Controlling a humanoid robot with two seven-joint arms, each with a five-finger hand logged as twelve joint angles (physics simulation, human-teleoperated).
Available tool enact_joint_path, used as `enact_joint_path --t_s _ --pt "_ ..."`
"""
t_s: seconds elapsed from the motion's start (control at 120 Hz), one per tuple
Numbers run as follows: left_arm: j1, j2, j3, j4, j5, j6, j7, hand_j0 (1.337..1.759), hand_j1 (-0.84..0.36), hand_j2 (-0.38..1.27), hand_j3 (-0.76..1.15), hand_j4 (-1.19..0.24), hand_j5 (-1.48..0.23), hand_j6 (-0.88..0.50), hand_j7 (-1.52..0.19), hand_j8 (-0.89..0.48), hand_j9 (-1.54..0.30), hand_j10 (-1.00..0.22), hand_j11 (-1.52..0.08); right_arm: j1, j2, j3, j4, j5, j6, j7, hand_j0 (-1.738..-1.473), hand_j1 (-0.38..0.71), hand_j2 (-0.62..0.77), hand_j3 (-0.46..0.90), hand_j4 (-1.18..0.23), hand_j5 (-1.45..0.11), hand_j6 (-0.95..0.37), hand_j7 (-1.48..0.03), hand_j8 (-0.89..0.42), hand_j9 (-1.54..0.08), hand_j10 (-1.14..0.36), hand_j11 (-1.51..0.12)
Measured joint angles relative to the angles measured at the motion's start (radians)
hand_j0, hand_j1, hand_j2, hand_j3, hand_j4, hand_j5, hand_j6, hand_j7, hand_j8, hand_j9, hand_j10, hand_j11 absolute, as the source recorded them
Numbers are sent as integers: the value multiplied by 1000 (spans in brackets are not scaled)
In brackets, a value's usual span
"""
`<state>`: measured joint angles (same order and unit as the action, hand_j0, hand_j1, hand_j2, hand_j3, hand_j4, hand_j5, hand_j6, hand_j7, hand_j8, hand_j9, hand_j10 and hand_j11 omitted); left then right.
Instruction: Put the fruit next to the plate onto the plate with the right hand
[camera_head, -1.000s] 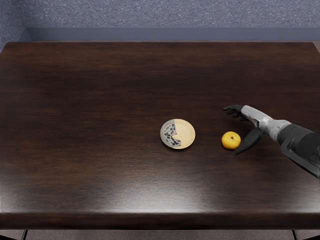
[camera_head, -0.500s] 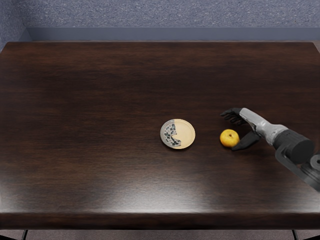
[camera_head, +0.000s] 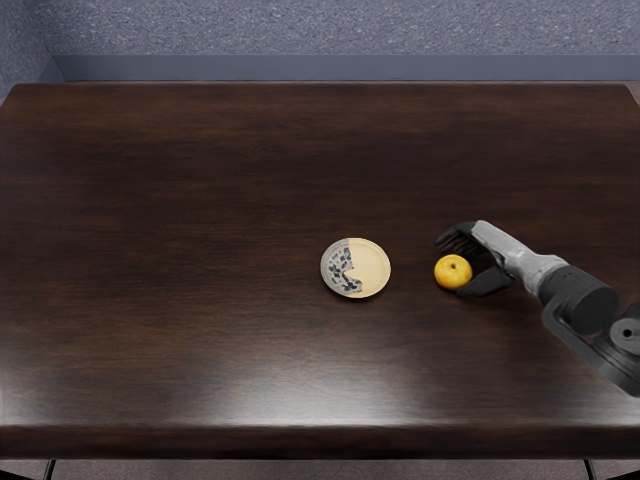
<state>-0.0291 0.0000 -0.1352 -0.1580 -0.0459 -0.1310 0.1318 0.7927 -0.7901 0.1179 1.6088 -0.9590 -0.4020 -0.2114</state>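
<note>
One arm shows, the right one, entering from the right edge of the dark bench. Its right hand is now more to the left than a second ago and it cups the fruit. The fingers curve over the far side of the fruit and the thumb lies at its near right side. The hand is spread and not pressed together; a small dark gap shows between the fingers and the fruit. Whether the thumb touches the fruit I cannot tell. The fruit, orange-yellow, sits on the bench just to the right of the plate, apart from its rim. Compared with the earlier frame it has shifted a little toward the plate. The plate has stayed in the same place.
</note>
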Motion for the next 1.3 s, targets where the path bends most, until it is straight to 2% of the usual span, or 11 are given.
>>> enact_joint_path --t_s 0.242,0.508,0.558,0.808,1.083,1.3 --pt "0 0 0 0 0 0 0 1658 348 0 0 -1 -1 -1 -1 -1 -1 -1 -1 3 10 1 -2 2 2 -3 -1658 205 -64 0 -479 -622 -479 -620 -465 -621 -410 -508" --pt "0 0 0 0 0 0 0 1658 348 0 0 -1 -1 -1 -1 -1 -1 -1 -1 3 12 2 -3 3 3 -7 -1655 246 60 0 -580 -748 -437 -750 -414 -749 -374 -573" --pt "0 0 0 0 0 0 0 1658 348 0 0 -1 -1 -1 -1 -1 -1 -1 -1 6 12 5 -3 7 10 -7 -1655 250 93 0 -592 -768 -440 -767 -411 -767 -404 -549" --pt "0 0 0 0 0 0 0 1658 348 0 0 -1 -1 -1 -1 -1 -1 -1 -1 44 7 36 -3 80 114 -7 -1656 260 230 0 -621 -815 -481 -810 -439 -810 -569 -746" --pt "0 0 0 0 0 0 0 1658 348 0 0 -1 -1 -1 -1 -1 -1 -1 -1 91 12 99 -3 162 250 -7 -1658 269 294 0 -628 -830 -500 -822 -456 -821 -619 -803" --pt "0 0 0 0 0 0 0 1658 348 0 0 -1 -1 -1 -1 -1 -1 -1 -1 146 84 104 -18 177 271 -19 -1658 281 335 0 -629 -836 -509 -825 -462 -823 -632 -815"
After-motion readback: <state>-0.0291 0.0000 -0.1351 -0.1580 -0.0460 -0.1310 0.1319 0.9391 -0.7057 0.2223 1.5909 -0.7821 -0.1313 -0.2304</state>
